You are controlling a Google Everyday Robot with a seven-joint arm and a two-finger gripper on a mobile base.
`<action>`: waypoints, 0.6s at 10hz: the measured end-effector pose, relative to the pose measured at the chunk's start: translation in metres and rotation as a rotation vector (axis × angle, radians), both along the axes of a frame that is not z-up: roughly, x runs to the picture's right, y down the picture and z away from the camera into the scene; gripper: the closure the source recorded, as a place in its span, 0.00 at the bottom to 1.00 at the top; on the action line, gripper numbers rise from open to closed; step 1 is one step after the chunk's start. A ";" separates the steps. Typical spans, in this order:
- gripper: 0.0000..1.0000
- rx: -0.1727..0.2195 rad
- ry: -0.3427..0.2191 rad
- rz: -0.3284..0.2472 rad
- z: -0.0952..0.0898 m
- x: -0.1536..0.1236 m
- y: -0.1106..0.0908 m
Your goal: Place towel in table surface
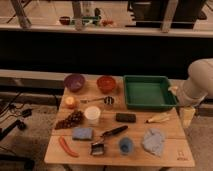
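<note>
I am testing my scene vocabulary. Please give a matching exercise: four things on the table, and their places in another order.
1 towel; 2 green tray; 3 purple bowl; 4 blue cup.
a far left corner; b near right corner; c near edge, middle; d far right corner.
Pairs: 1-b, 2-d, 3-a, 4-c.
The tool is in view with the arm, at right.

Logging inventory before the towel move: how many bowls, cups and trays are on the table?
Bowls: 2, purple bowl, red bowl
Cups: 2, white cup, blue cup
Trays: 1, green tray
Total: 5
The gripper hangs beside the table at its right edge, apart from the towel.
</note>
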State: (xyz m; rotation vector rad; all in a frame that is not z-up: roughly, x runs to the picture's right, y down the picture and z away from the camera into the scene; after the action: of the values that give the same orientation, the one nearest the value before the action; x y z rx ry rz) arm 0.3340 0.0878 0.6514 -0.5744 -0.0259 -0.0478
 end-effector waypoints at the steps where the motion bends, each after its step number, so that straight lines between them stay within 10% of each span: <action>1: 0.00 -0.010 -0.010 -0.010 0.002 -0.005 0.009; 6: 0.00 -0.023 -0.058 -0.038 0.002 -0.017 0.034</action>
State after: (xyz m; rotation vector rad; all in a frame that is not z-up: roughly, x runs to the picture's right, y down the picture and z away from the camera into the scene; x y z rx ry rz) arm 0.3174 0.1216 0.6533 -0.5960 -0.0722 -0.1015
